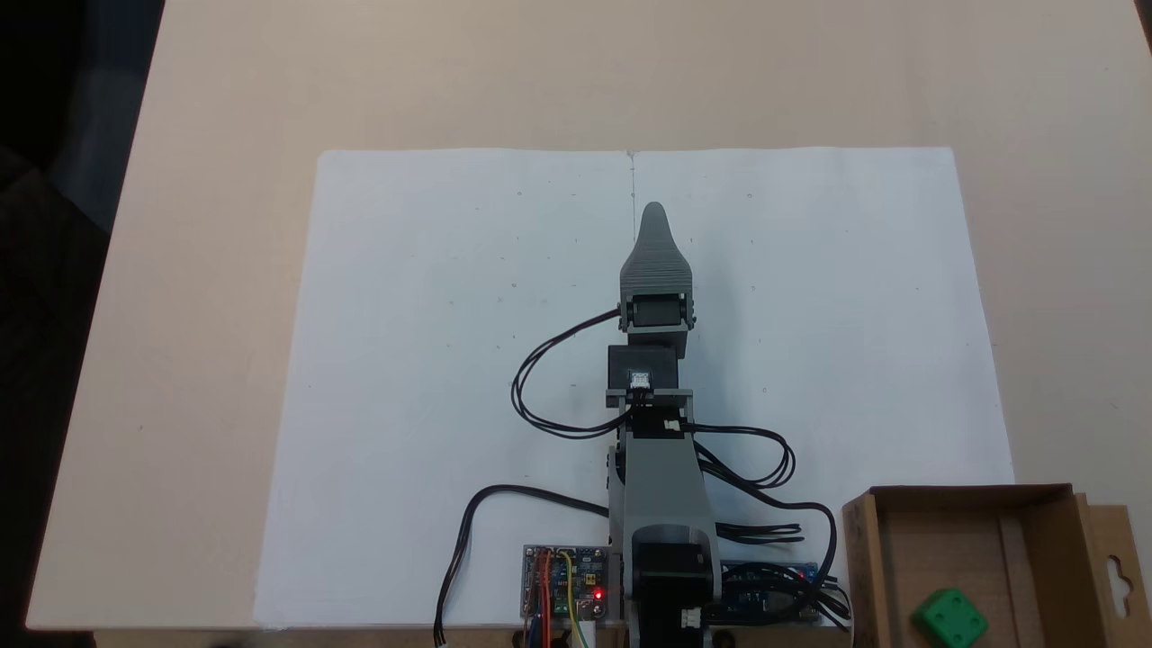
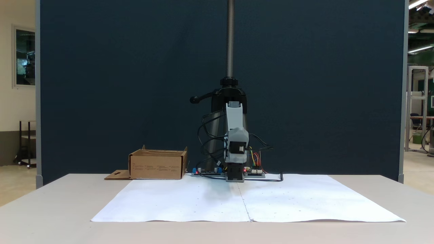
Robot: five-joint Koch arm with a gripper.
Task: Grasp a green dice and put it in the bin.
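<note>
Gripper is parked over the paper, well apart from the bin; jaw state can't be told. Bright green dice, rounded edges, dark pips, is seen inside the bin.

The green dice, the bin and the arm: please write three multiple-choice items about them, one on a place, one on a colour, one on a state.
1. Where is the green dice?
A. On the white paper
B. Inside the bin
C. Between the claw tips

2. What colour is the bin?
A. Brown
B. Blue
C. White

3. What is the state of the claw?
A. Carrying the dice
B. Resting inside the bin
C. Above the white paper, holding nothing

Key:
1 B: in a fixed view the dice lies on the bin's floor, between its walls.
2 A: both fixed views show plain brown cardboard.
3 C: the claw points out over the white paper, away from the bin, with no dice at it; only one tip shows, so open or shut cannot be told.
</note>
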